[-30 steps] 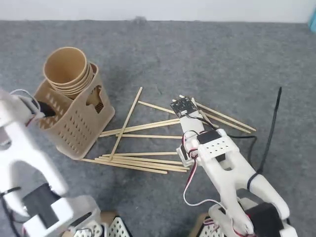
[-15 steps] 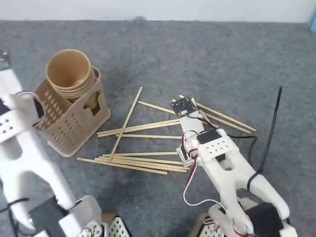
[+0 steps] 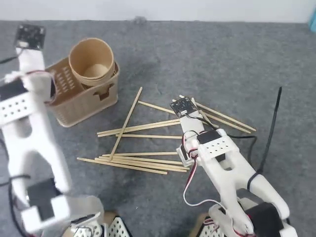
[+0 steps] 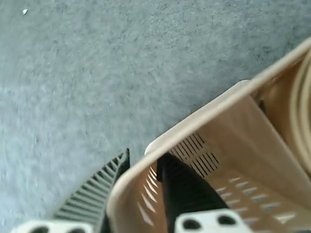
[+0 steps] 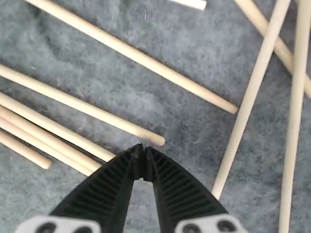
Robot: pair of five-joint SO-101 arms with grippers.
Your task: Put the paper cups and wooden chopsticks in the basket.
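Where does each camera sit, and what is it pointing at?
High view: fixed overhead, looking down on basket, paper cups, chopsticks, left arm, right arm.
Left wrist view: on left arm, facing the basket wall its left gripper clamps.
Right wrist view: on right arm, over chopsticks; right gripper shut.
High and left wrist views share the basket.

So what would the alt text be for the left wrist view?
The left hand grips a beige plastic basket by its perforated wall, one black finger inside and one outside. Grey carpet lies beyond.
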